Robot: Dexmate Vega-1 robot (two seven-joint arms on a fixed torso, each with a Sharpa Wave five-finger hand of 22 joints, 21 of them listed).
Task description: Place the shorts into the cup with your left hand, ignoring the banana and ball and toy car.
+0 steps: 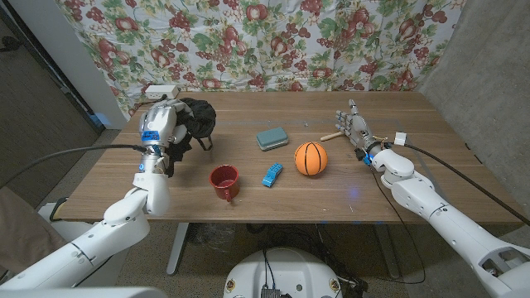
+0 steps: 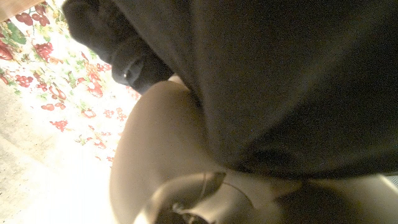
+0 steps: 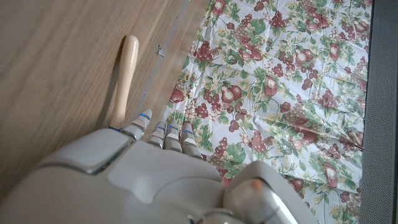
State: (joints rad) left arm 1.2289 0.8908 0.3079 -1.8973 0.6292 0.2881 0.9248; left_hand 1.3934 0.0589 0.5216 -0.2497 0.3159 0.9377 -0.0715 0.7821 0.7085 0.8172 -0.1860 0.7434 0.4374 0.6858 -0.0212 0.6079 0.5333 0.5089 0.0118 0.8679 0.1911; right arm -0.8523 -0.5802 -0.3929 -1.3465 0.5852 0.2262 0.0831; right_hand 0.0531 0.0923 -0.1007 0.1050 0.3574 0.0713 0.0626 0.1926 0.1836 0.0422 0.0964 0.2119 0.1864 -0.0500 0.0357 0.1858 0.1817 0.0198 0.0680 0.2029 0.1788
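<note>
1. The left hand (image 1: 159,126) is raised above the counter (image 1: 248,203), clutching the black shorts (image 1: 195,120), which bunch up against its fingers and hang a little off them.
2. In the left wrist view the shorts (image 2: 280,81) show as dark cloth held against the pale palm side of that hand (image 2: 161,149).
3. The red cup (image 1: 224,181) stands upright on the counter; the held shorts are up and back from it, on its left-arm side, well apart from it.
4. A blue toy car (image 1: 272,174) lies just beside the cup, on the side toward the right arm.
5. An orange ball (image 1: 310,158) sits beyond the toy car, farther from the cup.
6. A grey-blue block (image 1: 272,138) lies behind the cup, toward the flowered cloth (image 1: 273,41).
7. The right hand (image 1: 357,128) is far from the cup, past the ball, holding nothing, its fingers straight and close together.
8. A small wooden piece (image 1: 332,136) lies just beside that hand; in the right wrist view it (image 3: 125,78) is a pale stick near the fingertips (image 3: 140,121).
</note>
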